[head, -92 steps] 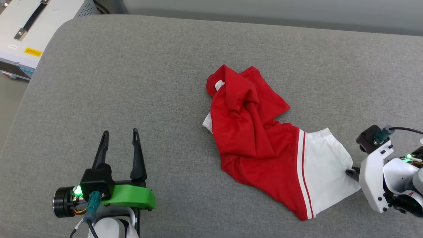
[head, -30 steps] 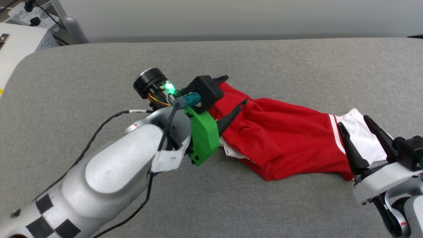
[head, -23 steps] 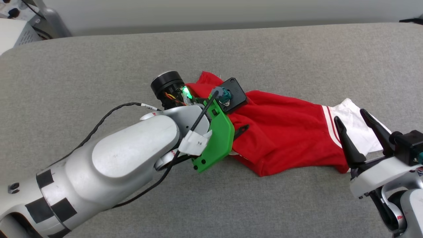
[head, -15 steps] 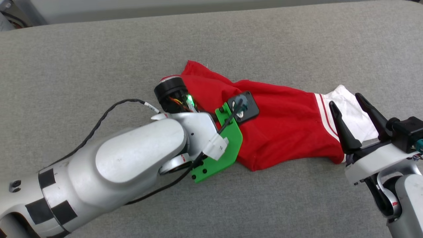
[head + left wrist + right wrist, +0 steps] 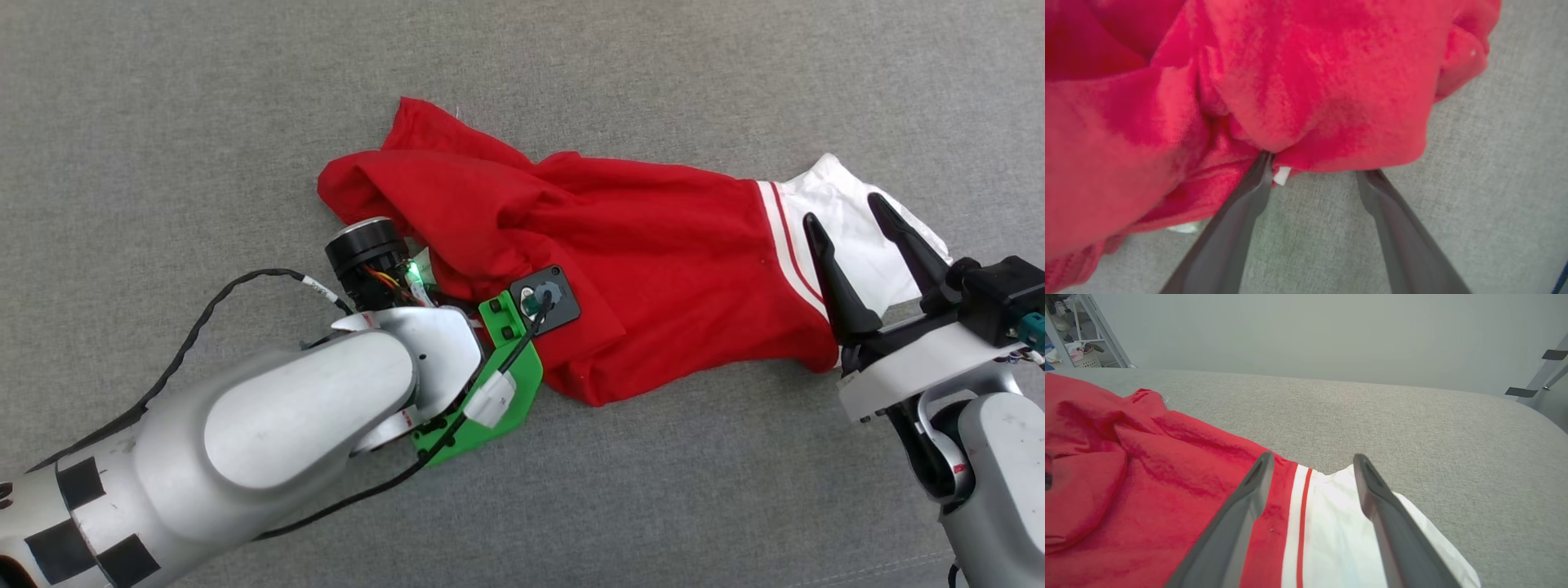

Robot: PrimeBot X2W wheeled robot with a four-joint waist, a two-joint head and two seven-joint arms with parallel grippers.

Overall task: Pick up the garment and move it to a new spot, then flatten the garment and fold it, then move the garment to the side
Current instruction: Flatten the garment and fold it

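The garment (image 5: 653, 237) lies crumpled on the grey padded table (image 5: 735, 82), red body in the middle and white sleeve (image 5: 829, 180) with red-and-white trim at the right. My left arm (image 5: 302, 416) reaches in from the lower left, its wrist pointing down onto the garment's near left edge. In the left wrist view my left gripper (image 5: 1316, 167) is open, both fingertips at the hem of the red cloth (image 5: 1290, 81), the left one tucked into a fold. My right gripper (image 5: 843, 209) stands open just above the white sleeve (image 5: 1339, 531), nothing between its fingers (image 5: 1249, 498).
The grey table surface (image 5: 1412, 428) stretches bare behind and to the right of the garment. A black cable (image 5: 229, 286) loops from my left arm onto the table. Beyond the table's far edge are a pale wall and a rack with a basket (image 5: 1081, 359).
The head camera has tilted down. My left wrist has turned downward and come nearer along the garment's left end, whose red cloth now bunches toward the left. My right gripper has opened over the sleeve.
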